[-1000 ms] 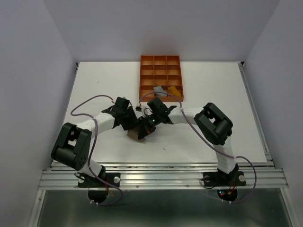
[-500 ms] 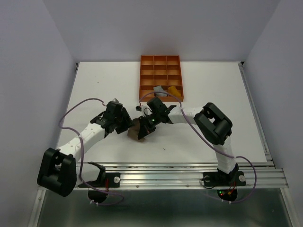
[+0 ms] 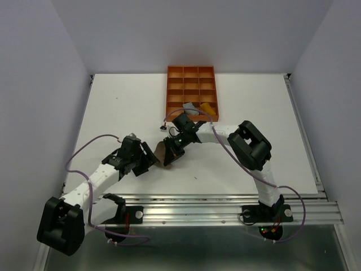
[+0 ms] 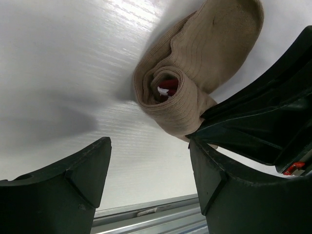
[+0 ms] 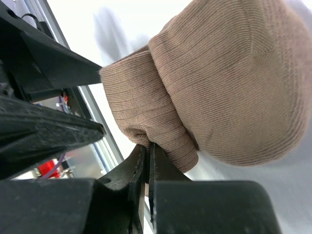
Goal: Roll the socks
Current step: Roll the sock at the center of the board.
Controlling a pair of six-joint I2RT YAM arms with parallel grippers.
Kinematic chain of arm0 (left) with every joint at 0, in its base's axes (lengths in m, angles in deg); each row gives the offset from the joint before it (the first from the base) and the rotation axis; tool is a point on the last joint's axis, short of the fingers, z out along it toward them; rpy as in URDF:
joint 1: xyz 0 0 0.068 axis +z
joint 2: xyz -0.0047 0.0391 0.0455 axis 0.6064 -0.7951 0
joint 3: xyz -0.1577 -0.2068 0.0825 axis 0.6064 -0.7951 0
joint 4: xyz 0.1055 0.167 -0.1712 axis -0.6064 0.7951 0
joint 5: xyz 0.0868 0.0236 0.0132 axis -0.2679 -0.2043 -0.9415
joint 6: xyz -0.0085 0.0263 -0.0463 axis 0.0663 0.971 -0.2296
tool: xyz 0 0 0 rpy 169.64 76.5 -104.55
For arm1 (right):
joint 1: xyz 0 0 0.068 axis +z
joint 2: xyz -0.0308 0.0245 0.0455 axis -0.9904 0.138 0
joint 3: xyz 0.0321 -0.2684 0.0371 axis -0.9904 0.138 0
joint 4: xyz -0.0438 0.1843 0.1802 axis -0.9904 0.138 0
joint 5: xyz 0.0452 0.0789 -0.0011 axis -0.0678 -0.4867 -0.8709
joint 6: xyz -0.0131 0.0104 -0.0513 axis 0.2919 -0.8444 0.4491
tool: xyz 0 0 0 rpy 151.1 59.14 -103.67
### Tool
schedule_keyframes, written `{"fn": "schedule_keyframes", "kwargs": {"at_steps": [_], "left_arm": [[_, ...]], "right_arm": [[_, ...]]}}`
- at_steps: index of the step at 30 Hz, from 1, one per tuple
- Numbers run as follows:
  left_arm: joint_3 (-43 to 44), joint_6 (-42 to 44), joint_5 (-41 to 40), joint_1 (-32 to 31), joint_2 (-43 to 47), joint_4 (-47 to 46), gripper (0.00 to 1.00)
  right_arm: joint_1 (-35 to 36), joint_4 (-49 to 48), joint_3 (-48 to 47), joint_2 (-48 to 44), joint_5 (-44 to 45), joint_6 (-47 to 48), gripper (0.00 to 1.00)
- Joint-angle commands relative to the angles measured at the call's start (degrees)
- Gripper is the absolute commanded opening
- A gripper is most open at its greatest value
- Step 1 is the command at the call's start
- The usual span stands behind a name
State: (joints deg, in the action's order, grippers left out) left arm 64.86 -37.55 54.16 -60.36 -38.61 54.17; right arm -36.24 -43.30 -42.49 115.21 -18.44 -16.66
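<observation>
From above, the orange tray [image 3: 167, 90] stands at the far side of the surface [image 3: 254, 113]. A grey sock [image 3: 189, 106] and a yellow sock [image 3: 207, 107] each lie in a compartment of its nearest row. They are too small here to tell how tightly they are rolled. The brown sock [image 3: 161, 152] lies out on the surface, well apart from the tray, between the left end effector [image 3: 148, 160] and the right end effector [image 3: 171, 153].

In the left wrist view, the brown sock is wound into a spiral, with maroon and white stripes showing at its core. The left end effector is spread wide with nothing between its jaws, and the roll lies just beyond their tips. The right end effector touches the roll's near edge.

In the right wrist view, the right end effector's jaws are pressed together, pinching a fold at the edge of the roll.

Two socks appear to be put away and the third looks rolled. What seems left is to secure the roll and carry it to a free compartment.
</observation>
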Motion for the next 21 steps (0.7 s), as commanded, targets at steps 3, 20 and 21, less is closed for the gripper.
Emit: {"fn": "schedule_keyframes", "kwargs": {"at_steps": [3, 20, 21], "left_arm": [[-3.07, -2.01, 2.29, 0.26, -1.27, -6.79, 0.76], [-3.52, -2.98, 2.47, 1.58, -10.50, -16.82, 0.47], [-3.26, -2.80, 2.64, 1.67, -11.29, -16.90, 0.35]], "right_arm": [[-0.12, 9.09, -3.01, 5.12, 3.53, 0.45, 0.01], [-0.12, 19.99, -11.81, 8.55, 1.32, 6.87, 0.01], [-0.12, 20.08, -12.24, 8.64, 1.59, 6.61, 0.02]]}}
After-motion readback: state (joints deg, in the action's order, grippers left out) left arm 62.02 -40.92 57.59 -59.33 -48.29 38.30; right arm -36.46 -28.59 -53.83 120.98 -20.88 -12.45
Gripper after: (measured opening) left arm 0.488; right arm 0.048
